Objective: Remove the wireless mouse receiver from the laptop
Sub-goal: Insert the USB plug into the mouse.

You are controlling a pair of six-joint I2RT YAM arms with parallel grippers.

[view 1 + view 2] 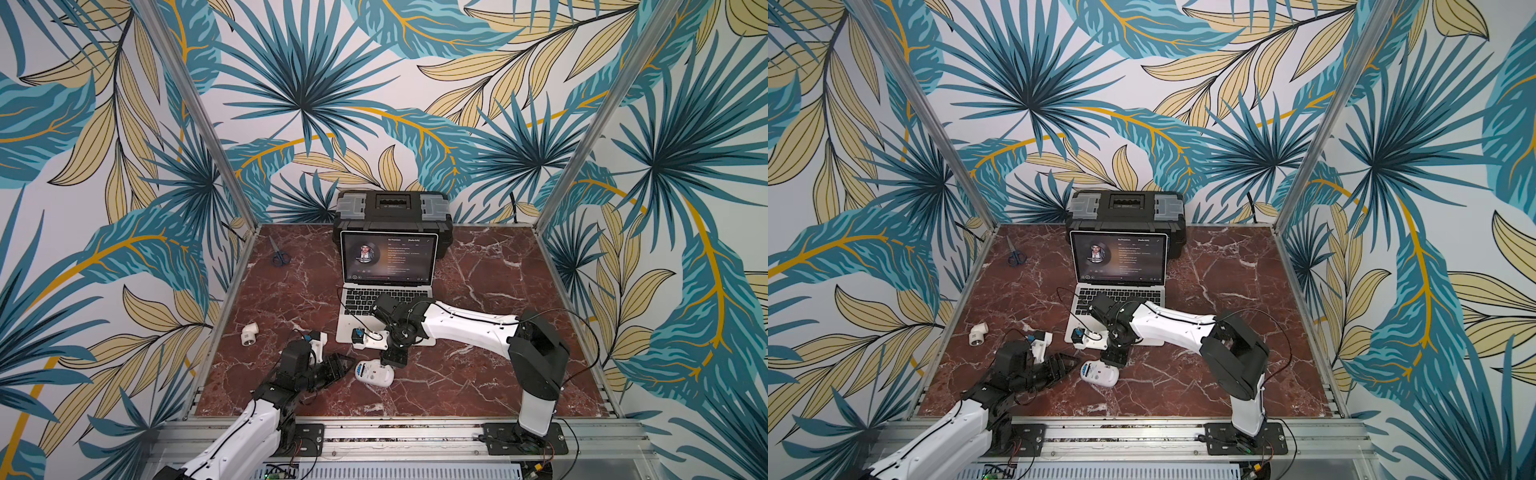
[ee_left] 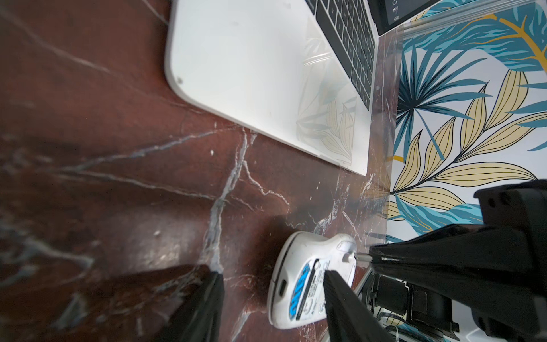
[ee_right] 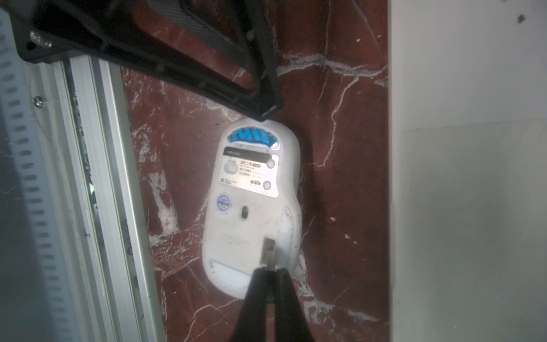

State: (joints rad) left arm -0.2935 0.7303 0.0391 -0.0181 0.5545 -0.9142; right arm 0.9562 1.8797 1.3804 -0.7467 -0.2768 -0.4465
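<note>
The silver laptop (image 1: 388, 257) (image 1: 1119, 257) stands open in the middle of the table, its palm rest (image 2: 251, 74) bare. In front of it the white wireless mouse (image 1: 374, 372) (image 1: 1099, 372) (image 2: 299, 284) (image 3: 251, 207) lies belly up, blue-striped label showing. My right gripper (image 1: 395, 359) (image 3: 269, 271) hangs over it, shut on the small metal receiver (image 3: 268, 251) (image 2: 362, 257), whose tip is at the mouse's underside. My left gripper (image 1: 332, 368) (image 2: 272, 274) is open at the mouse's other end. One finger is at the mouse's edge and the other stands off to the side.
A black toolbox (image 1: 392, 212) stands behind the laptop. Blue scissors (image 1: 279, 253) lie at the back left and a white pipe elbow (image 1: 249, 333) at the left. The aluminium front rail (image 3: 97, 177) runs close to the mouse.
</note>
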